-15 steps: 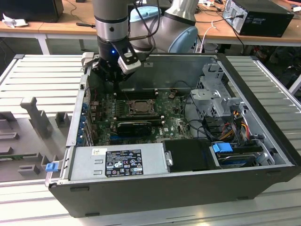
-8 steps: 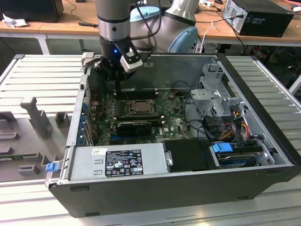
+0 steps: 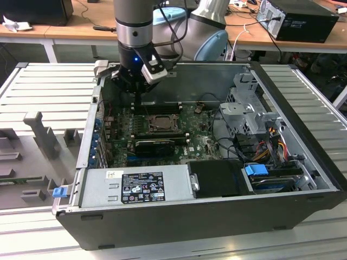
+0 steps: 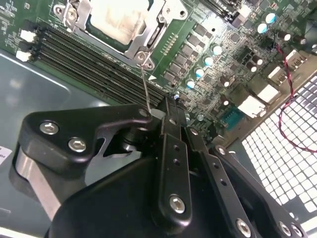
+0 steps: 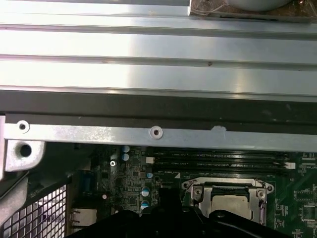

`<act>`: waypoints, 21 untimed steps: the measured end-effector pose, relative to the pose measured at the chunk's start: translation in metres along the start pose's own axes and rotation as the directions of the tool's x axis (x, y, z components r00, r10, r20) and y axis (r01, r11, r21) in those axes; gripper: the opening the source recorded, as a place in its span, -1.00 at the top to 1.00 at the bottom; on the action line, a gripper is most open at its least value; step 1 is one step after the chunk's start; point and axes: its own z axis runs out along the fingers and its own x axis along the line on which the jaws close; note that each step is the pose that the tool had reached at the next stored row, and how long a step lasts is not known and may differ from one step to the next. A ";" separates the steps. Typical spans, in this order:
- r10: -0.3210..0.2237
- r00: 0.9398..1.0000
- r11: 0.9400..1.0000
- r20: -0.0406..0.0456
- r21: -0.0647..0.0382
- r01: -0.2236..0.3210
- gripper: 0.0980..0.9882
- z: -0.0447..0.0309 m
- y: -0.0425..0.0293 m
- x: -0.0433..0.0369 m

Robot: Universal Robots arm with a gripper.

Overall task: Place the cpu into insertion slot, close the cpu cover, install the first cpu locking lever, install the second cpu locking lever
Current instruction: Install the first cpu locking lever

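With its jaws pinched narrow on the thin lever (image 4: 144, 84), the gripper (image 4: 157, 110) stands just beside the cover (image 4: 140, 45) lying over the seated cpu (image 4: 119, 17), and the springy wire could slip free and snap back before it latches.

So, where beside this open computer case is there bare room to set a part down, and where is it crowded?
The ribbed table is bare on the exterior view's left of the computer case, beyond the grey fixtures, and again on its right. Inside is crowded: the gripper hangs by the cpu cover, and cables fill the gap beside the drive cage.
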 end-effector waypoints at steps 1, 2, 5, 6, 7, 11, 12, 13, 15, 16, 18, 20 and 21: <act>0.000 1.000 1.000 0.000 0.000 0.000 0.98 0.0000 0.0000 -0.0004; 0.000 1.000 1.000 0.000 0.000 0.000 0.98 0.0001 0.0000 -0.0005; 0.000 1.000 1.000 0.000 0.000 0.000 0.98 0.0002 0.0000 -0.0008; 0.000 1.000 1.000 0.000 0.000 0.000 0.98 0.0003 0.0000 -0.0010; 0.000 1.000 1.000 0.000 0.000 0.000 0.98 0.0004 -0.0001 -0.0011; 0.000 1.000 1.000 0.000 0.000 0.000 0.98 0.0004 -0.0001 -0.0024; 0.000 1.000 1.000 0.000 0.000 0.000 0.98 0.0005 -0.0001 -0.0029; 0.000 1.000 1.000 0.000 0.000 0.000 0.98 0.0006 -0.0001 -0.0039; 0.000 1.000 1.000 0.000 0.000 0.000 0.98 0.0006 -0.0002 -0.0056; 0.000 1.000 1.000 0.000 0.000 0.000 0.98 0.0006 -0.0002 -0.0062; 0.000 1.000 1.000 0.000 0.000 0.000 0.98 0.0006 -0.0003 -0.0078; 0.000 1.000 1.000 0.000 0.000 0.000 0.98 0.0006 -0.0003 -0.0092; 0.000 1.000 1.000 0.000 0.000 0.000 0.98 0.0007 -0.0004 -0.0103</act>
